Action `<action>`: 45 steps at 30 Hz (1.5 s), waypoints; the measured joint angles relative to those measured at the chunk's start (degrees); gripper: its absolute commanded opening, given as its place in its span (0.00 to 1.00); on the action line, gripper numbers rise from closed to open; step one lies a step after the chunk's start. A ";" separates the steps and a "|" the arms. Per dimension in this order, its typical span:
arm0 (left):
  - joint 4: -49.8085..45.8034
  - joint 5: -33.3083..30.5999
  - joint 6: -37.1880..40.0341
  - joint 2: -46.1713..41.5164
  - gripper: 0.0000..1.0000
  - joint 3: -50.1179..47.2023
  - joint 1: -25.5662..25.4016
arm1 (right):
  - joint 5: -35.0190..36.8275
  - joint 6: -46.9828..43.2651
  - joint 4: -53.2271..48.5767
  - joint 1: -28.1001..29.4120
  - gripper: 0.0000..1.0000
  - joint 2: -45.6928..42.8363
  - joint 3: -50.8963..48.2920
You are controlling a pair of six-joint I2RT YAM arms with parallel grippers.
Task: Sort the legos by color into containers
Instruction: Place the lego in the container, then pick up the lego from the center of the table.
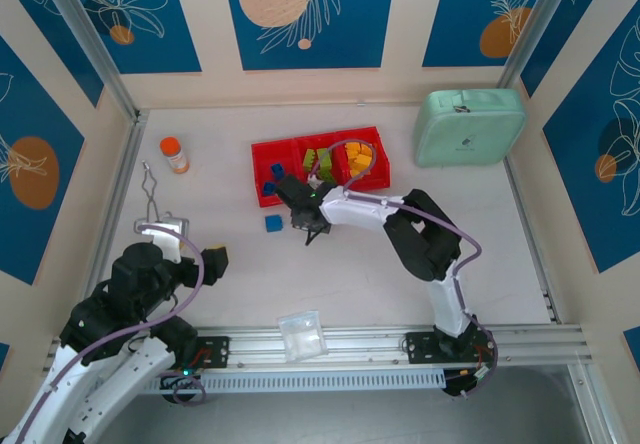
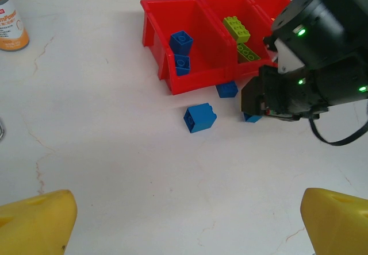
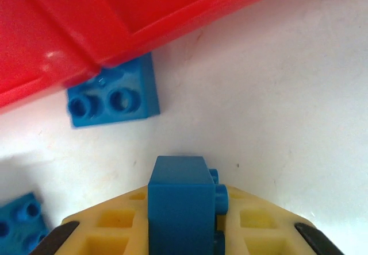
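One blue lego pinched in right gripper, bottom cut off, left gripper spread

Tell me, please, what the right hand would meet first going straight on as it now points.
Its held blue brick would probably meet the white table top just below it first; depth unclear.

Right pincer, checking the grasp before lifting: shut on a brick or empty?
Shut: the right pincer clamps a blue brick between its yellow fingers.
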 measured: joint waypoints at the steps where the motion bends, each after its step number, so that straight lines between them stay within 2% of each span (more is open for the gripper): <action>1: 0.02 -0.02 0.00 0.00 1.00 0.00 0.00 | -0.52 -1.86 0.37 0.28 0.15 -1.46 0.20; 4: 0.00 0.00 0.00 0.00 0.99 0.00 0.00 | -2.25 -8.00 0.55 0.70 0.16 -3.61 4.76; 8: 0.00 -0.02 0.00 0.00 0.99 0.00 0.00 | -5.79 -17.53 0.92 0.37 0.18 -1.62 18.03; 14: 0.00 -0.02 0.00 0.00 0.99 0.00 0.00 | -11.41 -29.16 -3.39 -2.40 0.20 12.46 44.39; 19: 0.00 -0.02 0.00 0.00 0.99 0.00 0.00 | -13.55 -34.10 -9.90 -5.16 0.20 23.69 55.47; 21: 0.00 -0.02 0.00 0.00 0.99 0.00 0.00 | -14.01 -34.99 -11.93 -6.25 0.21 26.05 55.98; 23: 0.00 -0.02 0.00 0.00 0.99 0.00 0.00 | -14.86 -35.63 -13.62 -7.34 0.26 27.39 55.98; 27: 0.00 -0.02 0.00 0.22 0.99 0.00 0.00 | -16.24 -36.50 -15.34 -9.01 0.56 27.89 56.04; 29: 0.00 -0.02 0.00 0.79 0.99 0.00 0.00 | -16.68 -36.87 -15.74 -9.66 0.77 27.87 56.13; 31: 0.00 0.02 -0.02 1.68 0.99 0.00 0.00 | -16.76 -37.38 -16.55 -9.84 0.85 27.80 56.11; 37: 0.20 1.73 -0.66 7.19 0.99 0.00 0.00 | -18.14 -37.31 -17.29 -9.01 0.92 21.20 49.13; 41: 4.24 4.57 -4.52 14.34 0.99 -1.88 0.00 | -19.30 -37.11 -15.26 -8.61 0.98 9.38 38.14; 45: 9.81 7.08 -8.94 24.39 0.99 -5.46 -0.17 | -19.43 -36.68 -11.06 -8.72 0.99 -6.58 23.52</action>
